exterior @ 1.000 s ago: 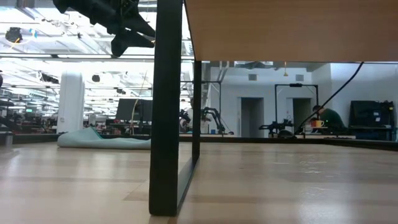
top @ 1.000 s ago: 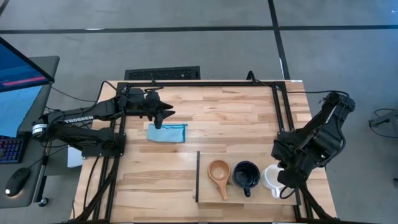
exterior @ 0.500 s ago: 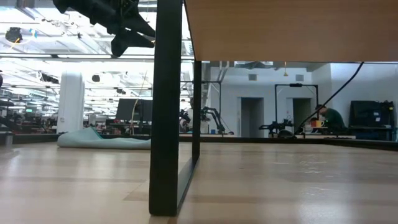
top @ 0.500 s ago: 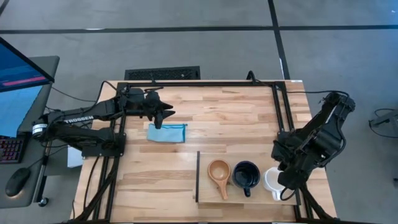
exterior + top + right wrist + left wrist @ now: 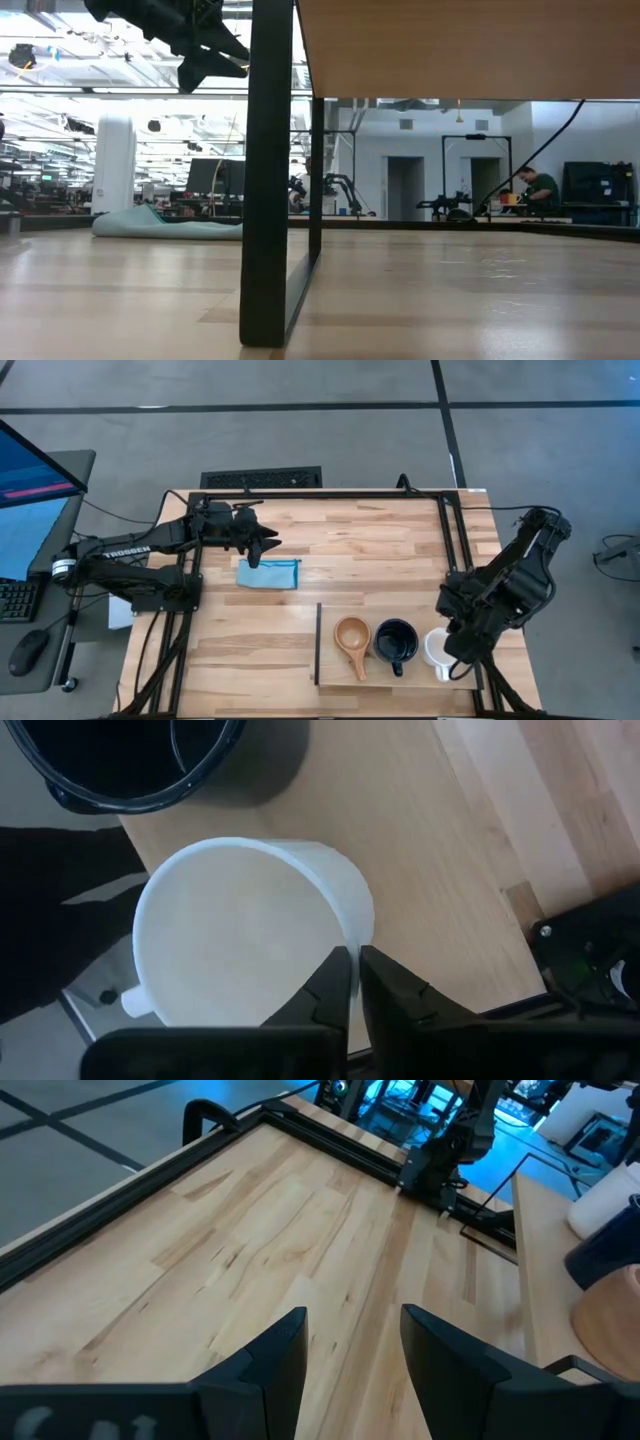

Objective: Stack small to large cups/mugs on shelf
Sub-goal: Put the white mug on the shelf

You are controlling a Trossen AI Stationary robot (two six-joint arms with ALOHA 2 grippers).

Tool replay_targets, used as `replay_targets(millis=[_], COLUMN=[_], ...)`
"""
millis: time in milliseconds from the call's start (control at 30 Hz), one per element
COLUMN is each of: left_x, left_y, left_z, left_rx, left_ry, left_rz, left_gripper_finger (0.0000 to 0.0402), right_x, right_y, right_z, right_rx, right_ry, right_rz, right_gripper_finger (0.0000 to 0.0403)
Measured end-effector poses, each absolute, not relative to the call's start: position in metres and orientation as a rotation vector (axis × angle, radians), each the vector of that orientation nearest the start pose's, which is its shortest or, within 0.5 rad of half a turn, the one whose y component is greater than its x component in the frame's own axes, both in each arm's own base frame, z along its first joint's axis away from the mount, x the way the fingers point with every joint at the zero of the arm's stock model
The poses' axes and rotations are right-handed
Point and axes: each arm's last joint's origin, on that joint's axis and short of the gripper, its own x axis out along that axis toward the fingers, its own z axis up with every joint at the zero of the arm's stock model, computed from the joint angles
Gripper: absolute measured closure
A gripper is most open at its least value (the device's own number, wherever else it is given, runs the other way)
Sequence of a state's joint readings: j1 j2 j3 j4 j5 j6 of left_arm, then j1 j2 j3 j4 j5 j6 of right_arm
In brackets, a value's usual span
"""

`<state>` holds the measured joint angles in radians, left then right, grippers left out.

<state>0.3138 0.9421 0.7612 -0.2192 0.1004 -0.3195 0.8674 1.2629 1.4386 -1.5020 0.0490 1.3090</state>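
Three cups stand in a row on the shelf, a pale board raised above the table's near right part: a tan wooden cup, a black mug and a white mug at the right end. My right gripper points down over the white mug, shut on its wall. Beside it is the black mug. My left gripper hangs open and holds nothing, above the blue cloth at the far left. My right gripper pinches the white mug's side wall at the rim, one finger inside the mug and one outside. The fingers come from above, pointing down. The mug is upright, and its base looks to rest on the shelf board.
In the low view the shelf's dark leg and its underside stand over the planked tabletop, with the blue cloth lying far left. A black frame rail runs along the table's far edge. A person shows in the room behind.
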Motion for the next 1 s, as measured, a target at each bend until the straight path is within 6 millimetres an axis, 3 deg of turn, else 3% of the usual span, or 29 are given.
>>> replay_targets(millis=[1000], left_x=[0.1963], left_y=[0.0607], left_z=[0.2944], left_rx=[-0.396], left_ry=[0.356], left_rz=[0.273], left_gripper_finger=[0.0249], right_x=[0.1307], right_y=[0.1458], right_z=[0.3638], right_rx=[0.468], right_ry=[1.367], right_rz=[-0.152], right_gripper_finger=[0.0356])
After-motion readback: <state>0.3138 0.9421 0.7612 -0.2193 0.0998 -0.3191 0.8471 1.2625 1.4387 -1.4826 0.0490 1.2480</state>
